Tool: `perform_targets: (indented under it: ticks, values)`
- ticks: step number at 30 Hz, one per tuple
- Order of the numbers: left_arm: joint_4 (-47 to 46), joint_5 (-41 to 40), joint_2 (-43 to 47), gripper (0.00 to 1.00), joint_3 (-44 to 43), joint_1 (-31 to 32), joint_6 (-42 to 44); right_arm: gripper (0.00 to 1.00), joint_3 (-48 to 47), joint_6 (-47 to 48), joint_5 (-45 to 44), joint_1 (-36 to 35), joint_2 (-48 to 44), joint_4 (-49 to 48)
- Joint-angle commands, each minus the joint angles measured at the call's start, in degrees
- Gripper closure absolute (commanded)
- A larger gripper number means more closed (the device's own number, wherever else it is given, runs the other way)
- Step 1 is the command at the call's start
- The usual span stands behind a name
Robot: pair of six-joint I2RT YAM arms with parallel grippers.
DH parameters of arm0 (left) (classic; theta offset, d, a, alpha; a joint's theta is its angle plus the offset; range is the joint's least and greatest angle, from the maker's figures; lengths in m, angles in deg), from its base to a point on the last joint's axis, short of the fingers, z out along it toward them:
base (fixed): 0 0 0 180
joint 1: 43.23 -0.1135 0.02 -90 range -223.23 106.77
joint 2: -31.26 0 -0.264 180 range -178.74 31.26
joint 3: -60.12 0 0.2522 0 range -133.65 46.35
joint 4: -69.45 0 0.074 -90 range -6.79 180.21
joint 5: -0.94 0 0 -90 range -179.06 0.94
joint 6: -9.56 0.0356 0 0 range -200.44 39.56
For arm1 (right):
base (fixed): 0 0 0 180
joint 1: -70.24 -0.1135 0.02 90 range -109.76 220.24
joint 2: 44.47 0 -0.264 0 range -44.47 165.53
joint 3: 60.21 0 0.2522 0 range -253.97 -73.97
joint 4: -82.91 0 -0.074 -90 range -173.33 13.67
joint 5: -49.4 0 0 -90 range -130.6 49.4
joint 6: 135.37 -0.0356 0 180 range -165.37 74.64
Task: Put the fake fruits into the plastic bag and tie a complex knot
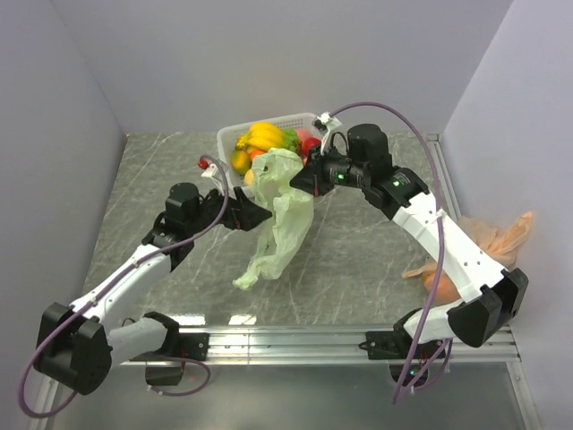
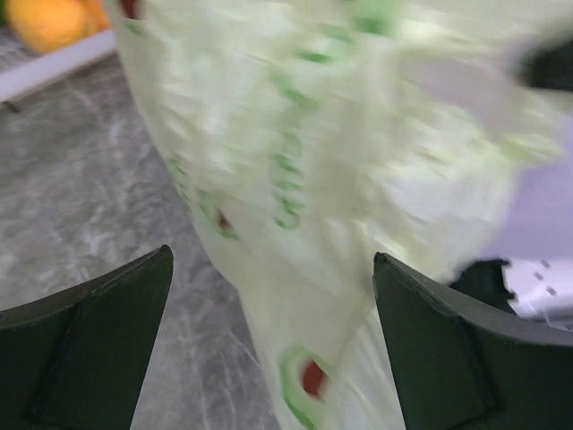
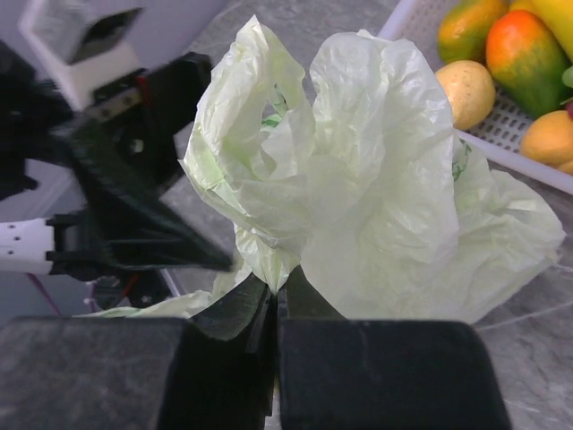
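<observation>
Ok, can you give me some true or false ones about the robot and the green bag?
1. The right gripper is shut on the plastic bag. True.
2. The left gripper is squeezed shut. False: it is open wide, with the bag between its fingers.
3. The fake fruits are all inside the plastic bag. False: fruits can be seen lying in the white basket behind the bag.
4. An orange bag lies at the right side of the table. True.
</observation>
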Motion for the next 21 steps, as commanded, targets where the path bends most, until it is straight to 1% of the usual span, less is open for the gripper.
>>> perform_targets:
  ticks: [1,5,6,8,9,10,11,12,13,14,15,16,17,18,19,20,21]
  values:
    - [-3.0,-10.8,-2.4,0.01,-1.0,1.4,1.3,1.00,1.0,-3.7,3.7,-0.1,-4.0,-3.8]
    - [-2.8,-16.6,-6.3,0.01,-3.1,2.8,2.7,1.00,2.1,-6.7,7.3,0.1,-5.7,-5.1]
    - [-2.5,-16.6,-8.1,0.10,-3.4,2.9,2.8,1.00,2.2,-7.5,7.6,0.3,-6.2,-5.3]
    - [1.0,-15.3,-9.8,0.34,-6.3,2.8,5.2,1.00,2.3,-9.1,7.2,1.4,-7.3,-4.7]
    - [6.2,-15.8,-10.4,0.58,-7.5,2.4,6.3,1.00,2.3,-9.6,6.9,2.4,-7.7,-4.0]
    - [8.8,-15.7,-10.1,0.78,-9.1,1.7,7.6,1.00,2.8,-10.1,6.9,6.3,-8.4,-2.3]
    - [11.7,-16.2,-8.6,0.99,-9.4,0.0,10.2,1.00,3.0,-9.7,5.2,8.4,-8.8,-0.7]
    - [14.1,-16.0,-7.6,1.00,-9.7,-1.3,11.9,1.00,3.0,-8.7,2.5,10.5,-9.1,1.3]
    - [20.1,-14.9,-6.5,1.00,-10.7,-2.5,16.4,1.00,3.2,-5.1,0.0,13.6,-9.7,6.3]
    - [23.2,-14.4,-5.1,1.00,-11.5,-4.5,19.0,1.00,3.9,-3.0,-1.7,15.3,-10.4,8.2]
    - [27.3,-12.0,-4.3,1.00,-12.5,-5.7,22.3,1.00,6.6,-1.1,-5.0,16.7,-11.3,9.3]
    - [32.4,-8.2,-3.7,1.00,-14.0,-6.3,28.1,1.00,8.3,2.8,-5.1,17.7,-13.7,11.1]
    - [35.2,-6.6,-3.2,1.00,-15.0,-6.5,30.6,1.00,9.8,4.9,-4.3,17.7,-15.0,12.1]
    - [36.6,-4.2,-2.3,1.00,-15.7,-6.3,32.5,1.00,12.4,6.4,-1.1,17.6,-17.3,13.0]
    - [38.3,-1.9,-2.1,1.00,-16.5,-6.1,35.6,0.63,13.5,8.3,1.3,17.1,-18.3,14.1]
    - [39.3,1.9,-2.4,1.00,-17.2,-5.0,36.5,0.44,14.2,9.1,1.7,15.1,-18.9,14.5]
    - [40.4,3.5,-3.0,1.00,-18.1,-4.0,37.3,0.29,14.8,10.0,1.1,13.4,-19.9,14.2]
